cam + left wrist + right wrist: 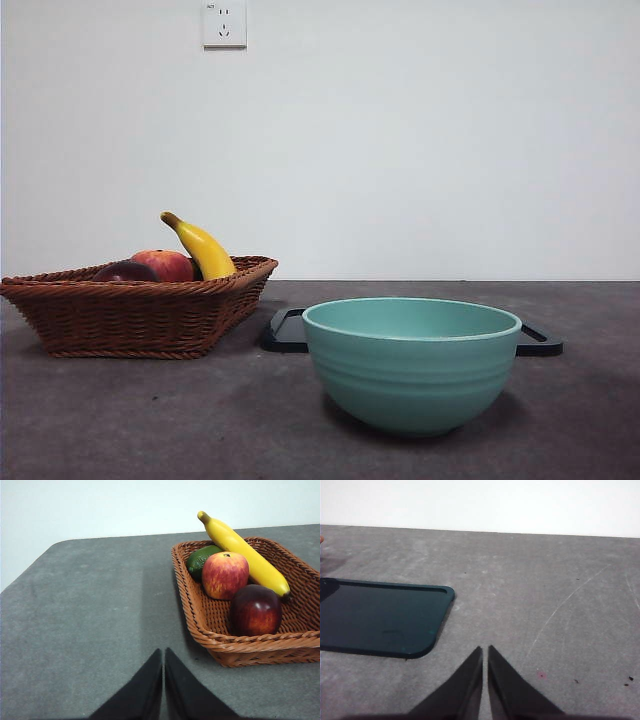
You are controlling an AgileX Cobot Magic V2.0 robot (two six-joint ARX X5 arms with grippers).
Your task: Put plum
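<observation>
**Plum sitting in the basket, both arms waiting**

Grey, faintly scuffed tabletop (150,430) is stretching back to a plain white wall (420,150), where a white power socket (224,23) is showing high up. On the left side of the front view a brown wicker basket (140,315) is resting on the table. The plum (255,610), dark maroon and slightly glossy, is lying inside it against the near woven wall, with only its top peeking over the rim in the front view (124,272). Just beside it a red-orange apple (225,574) with yellowish patches is sitting, the two nearly touching. A yellow banana (245,555) is leaning along the basket's far side, its stem tip poking above the rim, and a dark green fruit (201,560) is tucked into the far corner behind the apple.

To the right of the basket a teal bowl (412,365) is standing upright near the front, and a flat dark tray (380,617) is lying behind it, its ends showing on both sides of the bowl.

The left gripper (163,652) is hanging over bare table near the basket, its jaws pressed together with nothing between them. The right gripper (485,649) is hovering over bare table beside the tray's corner, jaws likewise closed and holding nothing.
</observation>
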